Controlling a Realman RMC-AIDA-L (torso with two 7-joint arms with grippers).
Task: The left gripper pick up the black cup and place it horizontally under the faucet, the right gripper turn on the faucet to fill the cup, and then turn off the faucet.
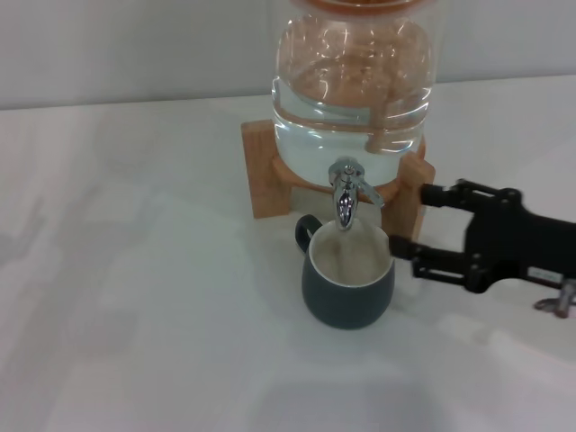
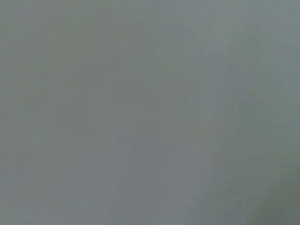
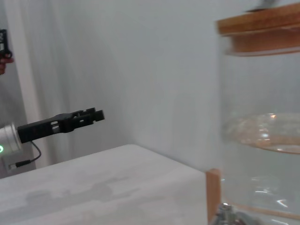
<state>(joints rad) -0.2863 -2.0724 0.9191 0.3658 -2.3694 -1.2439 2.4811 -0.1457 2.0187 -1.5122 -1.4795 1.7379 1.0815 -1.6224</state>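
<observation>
The black cup [image 1: 348,288] stands upright on the white table, its cream inside facing up, directly below the chrome faucet [image 1: 346,193]. The faucet's thin lever [image 1: 369,192] points right and down. The faucet is fitted to the clear glass jar [image 1: 354,85] on a wooden stand [image 1: 261,171]. My right gripper [image 1: 417,221] is open, just right of the cup and faucet, with its fingers [image 1: 441,195] pointing left at them and holding nothing. My left gripper [image 3: 96,115] shows only far off in the right wrist view, raised above the table and away from the cup.
The jar [image 3: 262,140] with its wooden lid [image 3: 262,28] fills one side of the right wrist view. The white table [image 1: 135,297] stretches left of and in front of the cup. The left wrist view shows only plain grey.
</observation>
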